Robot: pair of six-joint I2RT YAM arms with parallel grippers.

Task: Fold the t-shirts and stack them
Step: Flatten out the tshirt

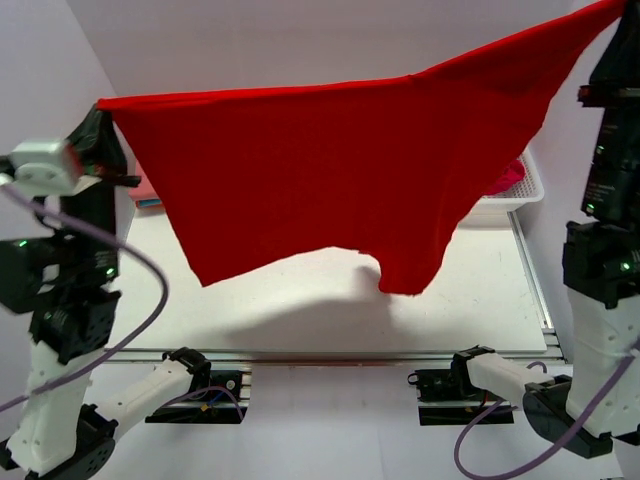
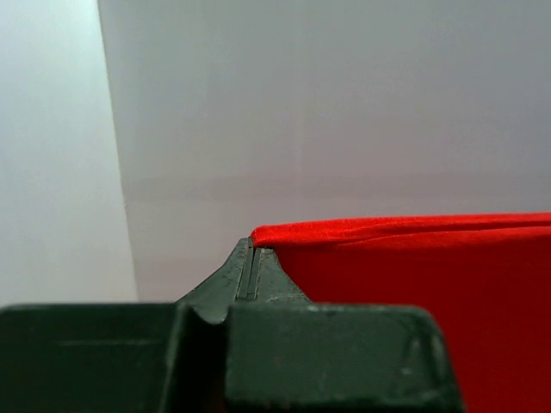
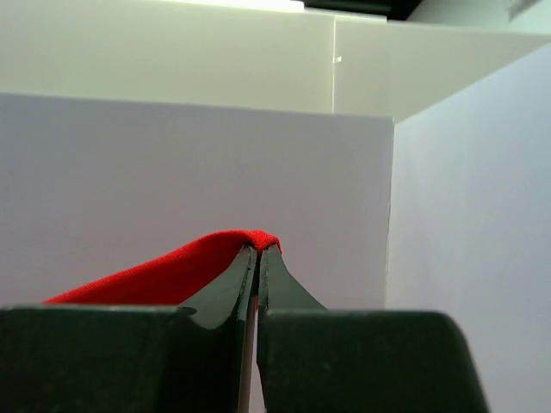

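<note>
A bright red t-shirt [image 1: 330, 170] hangs spread wide in the air above the table, stretched between my two grippers. My left gripper [image 1: 103, 112] is shut on its left corner, high at the left. In the left wrist view the red cloth [image 2: 413, 258] runs off to the right from my shut gripper [image 2: 252, 248]. My right gripper [image 1: 618, 8] is shut on the right corner at the top right. In the right wrist view the red cloth [image 3: 164, 274] drapes over my shut gripper [image 3: 259, 248]. A crimson-pink shirt [image 1: 507, 176] lies in the basket, mostly hidden.
A white lattice basket [image 1: 515, 198] stands at the back right of the table, behind the hanging shirt. A bit of pink and blue cloth [image 1: 147, 196] shows at the back left. White walls enclose the table [image 1: 330, 300]. A metal rail [image 1: 330, 355] runs along its near edge.
</note>
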